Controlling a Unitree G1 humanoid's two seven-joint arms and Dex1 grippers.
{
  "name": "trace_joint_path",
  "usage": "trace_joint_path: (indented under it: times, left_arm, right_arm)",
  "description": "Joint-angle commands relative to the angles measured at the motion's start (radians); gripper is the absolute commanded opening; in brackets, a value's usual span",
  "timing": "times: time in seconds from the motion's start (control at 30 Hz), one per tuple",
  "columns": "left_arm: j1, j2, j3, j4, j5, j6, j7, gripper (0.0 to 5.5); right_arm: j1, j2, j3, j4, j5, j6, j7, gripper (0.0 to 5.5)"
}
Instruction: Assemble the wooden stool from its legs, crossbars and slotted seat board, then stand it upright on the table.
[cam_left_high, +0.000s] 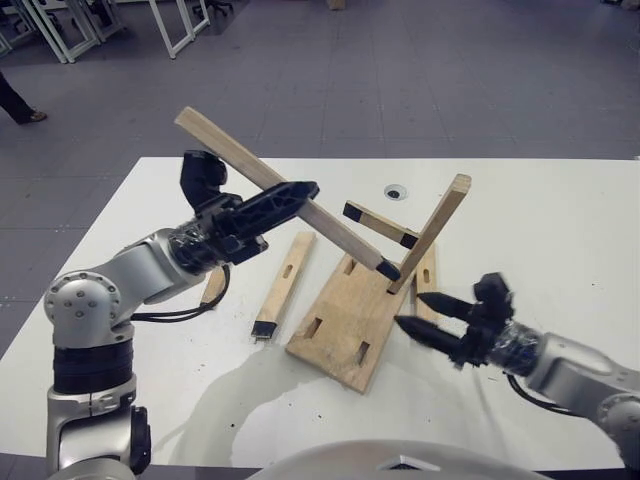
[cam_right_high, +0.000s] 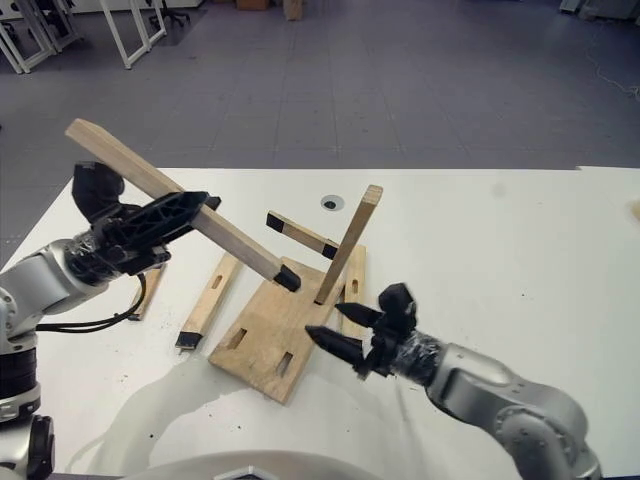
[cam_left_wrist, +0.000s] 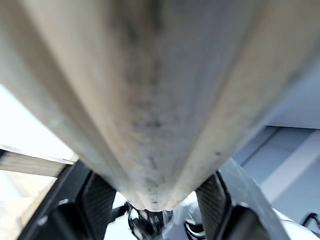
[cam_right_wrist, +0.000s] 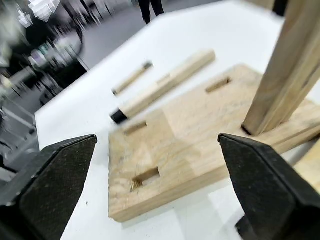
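closest to you, your right end effector (cam_left_high: 408, 309) sits low over the worktop (cam_left_high: 560, 230), just off the right edge of the seat board (cam_left_high: 335, 320). its fingers are spread wide with nothing between them, so it's empty. the seat board lies flat on the worktop, and i count three slots in it with nothing in them.

one leg (cam_left_high: 432, 232) stands in the far right slot, leaning rather than plumb. a short crossbar (cam_left_high: 380, 225) sticks out of it to the left, with a black cap on its free end.

your left end effector (cam_left_high: 303, 195) is clamped tight around a second leg (cam_left_high: 235, 158), held up in the air on a slant. its black-tipped lower end hangs well above the foot of the standing leg, over the board's far edge. it's not touching the board.

left of the board a slotted piece (cam_left_high: 285, 283) lies loose on the worktop, and another stick (cam_left_high: 213, 287) pokes out from behind your left arm. one more (cam_left_high: 427, 280) lies along the board's right side, behind the standing leg.

so i'd say you're early on: one leg in, one in hand, the other pieces loose, three slots open, and the flip upright not yet done.
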Motion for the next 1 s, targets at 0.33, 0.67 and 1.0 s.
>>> trace_joint_path:
  times: [0.33,0.67,1.0]
  left_arm:
    - [-0.066,-0.017,-0.006,-0.077,0.141,-0.034,0.025,2.04]
    - [-0.049,-0.014,-0.004,-0.099,0.171,-0.032,0.043,2.04]
    - [0.041,0.031,-0.008,-0.169,0.251,0.010,-0.077,2.04]
  right_arm:
    - [-0.251,0.037,0.467,0.056,-0.576,0.156,-0.062,4.47]
    - [-0.267,-0.061,0.482,0.018,-0.564,0.258,0.113,4.47]
    - [-0.261,-0.433,0.442,0.134,-0.734,0.006,0.401,4.47]
